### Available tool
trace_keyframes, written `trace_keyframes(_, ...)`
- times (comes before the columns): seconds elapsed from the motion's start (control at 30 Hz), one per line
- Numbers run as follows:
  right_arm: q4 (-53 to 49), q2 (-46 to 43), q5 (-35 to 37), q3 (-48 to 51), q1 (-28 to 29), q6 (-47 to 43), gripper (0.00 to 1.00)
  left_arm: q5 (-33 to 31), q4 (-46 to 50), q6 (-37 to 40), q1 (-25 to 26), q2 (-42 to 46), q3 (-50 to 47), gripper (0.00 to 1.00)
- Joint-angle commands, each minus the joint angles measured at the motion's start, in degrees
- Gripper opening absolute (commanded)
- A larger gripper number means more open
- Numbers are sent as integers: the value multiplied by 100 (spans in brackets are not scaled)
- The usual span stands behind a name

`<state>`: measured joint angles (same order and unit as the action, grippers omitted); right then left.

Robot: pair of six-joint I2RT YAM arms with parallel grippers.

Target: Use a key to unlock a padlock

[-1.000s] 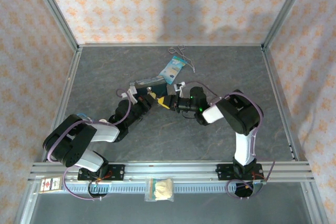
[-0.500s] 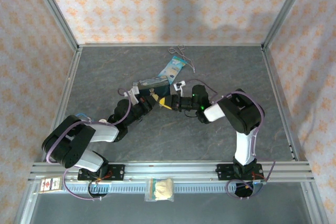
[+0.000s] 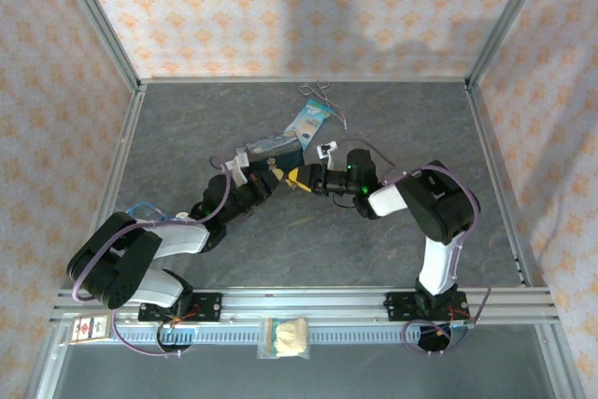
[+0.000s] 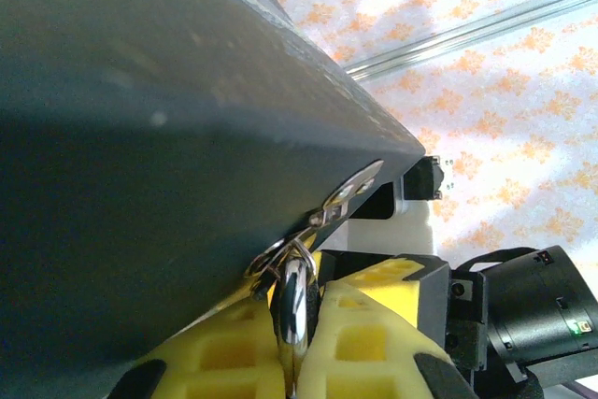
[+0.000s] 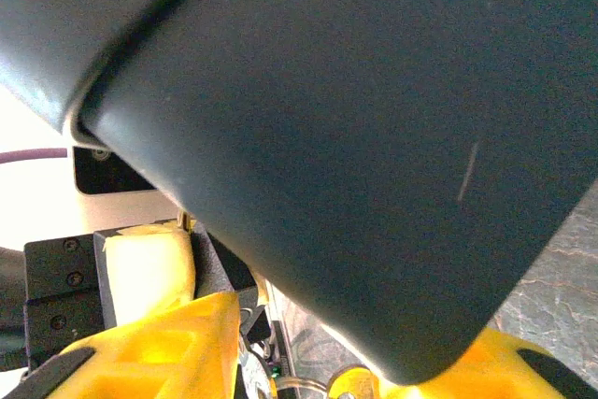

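A: Dark grey, stone-look table (image 3: 392,259), orange-flowered wallpaper (image 3: 280,7) on the walls, aluminium frame all round. What sits in the middle?

B: A painted tin (image 3: 268,148), propped at a tilt, with both arms reaching in to its near edge. Just behind it lies a light-blue card tag (image 3: 308,121), its string (image 3: 324,92) trailing toward the back wall.

A: The left gripper (image 3: 273,173)?

B: Clamped tight. Its wrist view shows the yellow pads (image 4: 364,362) pinching a small silvery metal piece (image 4: 294,301) right under the tin's dark side. A thin wire loop (image 4: 277,251) touches the top of that piece, just below the tin's silvery hasp (image 4: 353,189).

A: Padlock or key?

B: It's too close and edge-on, so I cannot tell which. Either way, it is held at the tin's hasp edge, where the two grippers meet.

A: And the right gripper (image 3: 297,179)?

B: It's tip to tip with the left one, nearly touching. In its own wrist view the yellow fingers (image 5: 159,352) stand parted, released, with the tin's dark corner looming over them.

A: Anything else?

B: A small clear bag (image 3: 283,336) of something pale on the front rail between the arm bases, and a label (image 3: 89,328) at the rail's left end.
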<state>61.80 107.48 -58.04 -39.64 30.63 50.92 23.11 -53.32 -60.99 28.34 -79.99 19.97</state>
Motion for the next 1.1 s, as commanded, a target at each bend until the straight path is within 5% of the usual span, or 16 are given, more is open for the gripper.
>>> trace_keyframes(0.0, 314, -244, 221, 38, -71, -42, 39, 260, -100, 194, 22, 129, 169, 0)
trace_keyframes(0.3, 708, -453, 119, 408, 6, 106, 41, -51, 224, 158, 18, 55, 244, 0)
trace_keyframes(0.6, 501, -597, 921, 854, 32, 266, 59, -588, 392, 29, 38, -35, 289, 0)
trace_keyframes(1.07, 1694, -256, 1652, 967, 559, 1202, 51, -894, -156, -384, 295, -404, 289, 0)
